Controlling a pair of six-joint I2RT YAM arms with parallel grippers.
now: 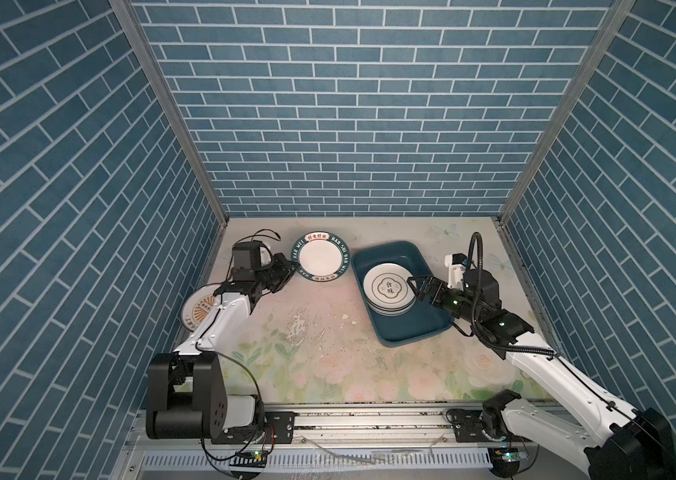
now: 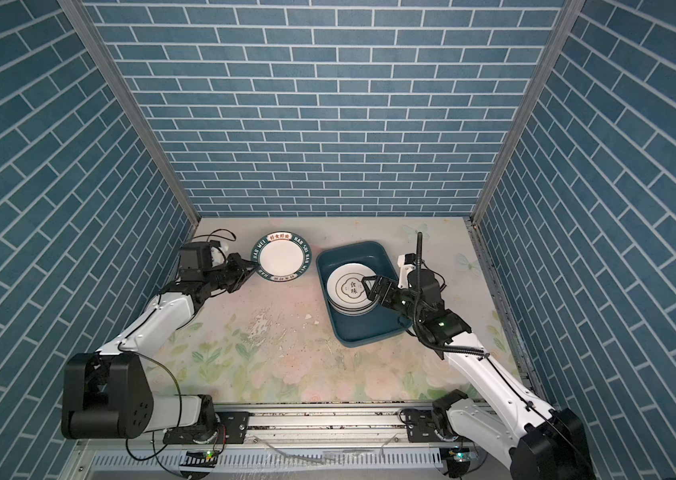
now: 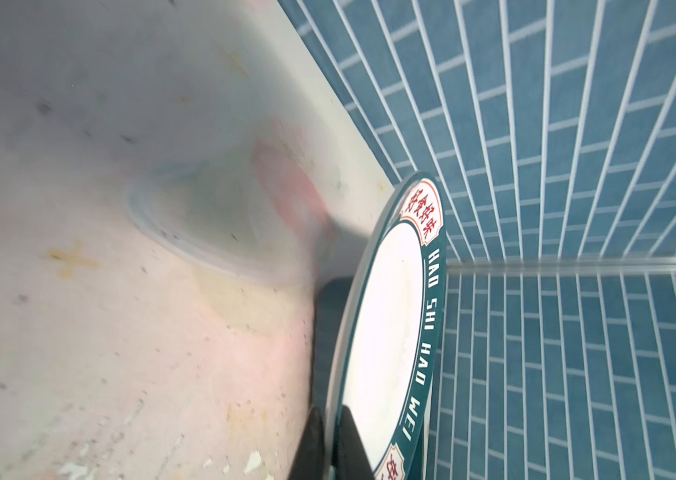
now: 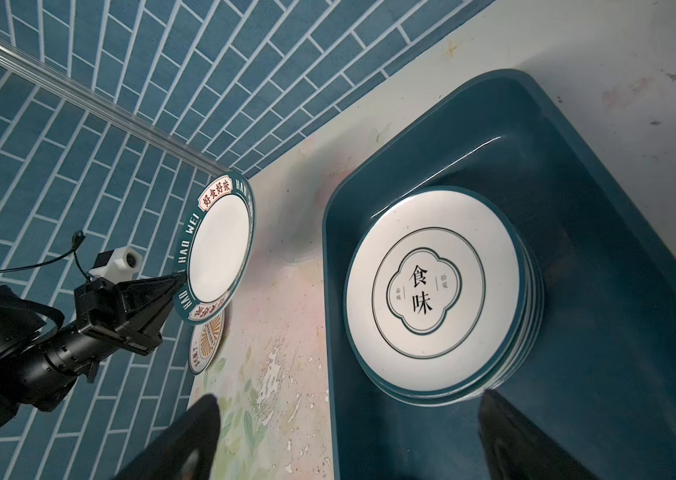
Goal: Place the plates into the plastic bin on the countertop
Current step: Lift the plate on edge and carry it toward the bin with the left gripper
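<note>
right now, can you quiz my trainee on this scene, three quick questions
1. Fill in: the right gripper, above the plate stack in the plastic bin, is ___ (open or shut).
2. True or false: the left gripper is shut on the rim of the teal-rimmed plate, holding it tilted.
3. Where is the sunburst plate?
A) in the plastic bin
B) on the countertop, partly under the left arm
C) in the right gripper
Key: 1 open; 2 true; 3 B.
</note>
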